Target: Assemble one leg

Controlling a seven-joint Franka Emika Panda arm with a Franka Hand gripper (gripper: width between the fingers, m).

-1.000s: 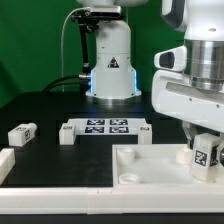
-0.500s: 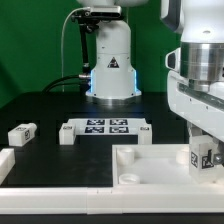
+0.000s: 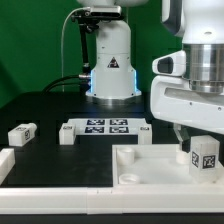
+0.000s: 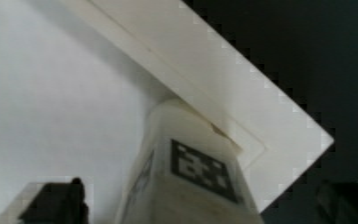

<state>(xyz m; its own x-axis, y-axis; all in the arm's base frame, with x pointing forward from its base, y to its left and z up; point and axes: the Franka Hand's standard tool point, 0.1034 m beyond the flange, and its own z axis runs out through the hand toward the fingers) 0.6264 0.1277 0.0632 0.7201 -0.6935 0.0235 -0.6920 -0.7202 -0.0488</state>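
The gripper (image 3: 203, 150) is open around the leg (image 3: 205, 157), which stands upright at the panel (image 3: 150, 163) corner socket.

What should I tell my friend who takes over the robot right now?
Gripper: down over the leg at the square panel's corner on the exterior view's right; it is open, not clamped.
The leg stands upright on the panel there.
Another leg lies loose on the table at the exterior view's left, and the marker board sits in the middle.
Done: the leg is brought to the panel.
Left: probably seating it firmly in its corner socket.
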